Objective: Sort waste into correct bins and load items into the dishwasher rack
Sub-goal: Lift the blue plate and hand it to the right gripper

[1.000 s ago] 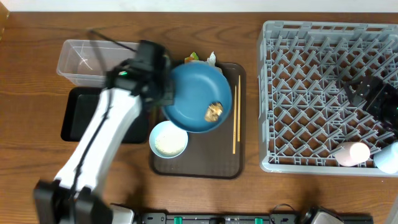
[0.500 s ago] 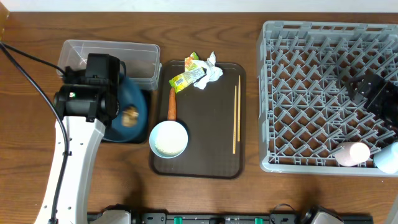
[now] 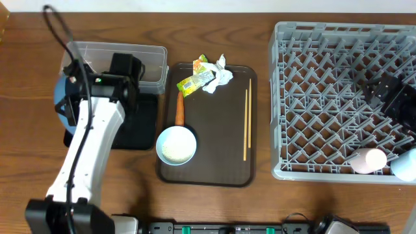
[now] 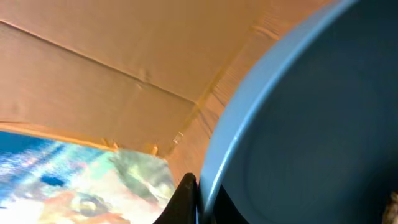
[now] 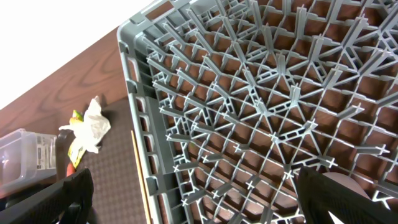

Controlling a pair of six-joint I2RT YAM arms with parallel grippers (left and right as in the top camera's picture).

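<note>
Wrapper (image 3: 194, 82) print illegible, beside tissue (image 3: 221, 75) on tray (image 3: 221, 159)

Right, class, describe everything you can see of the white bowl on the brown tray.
The white bowl is round, plain and smooth, perhaps ceramic or plastic. It stands upright and holds a shallow layer of white rice grains. It sits at the near-left corner of the dark brown serving tray, with its rim overhanging the tray's left edge. The lower tip of the carrot reaches its far rim, though whether they touch cannot be told.
</note>
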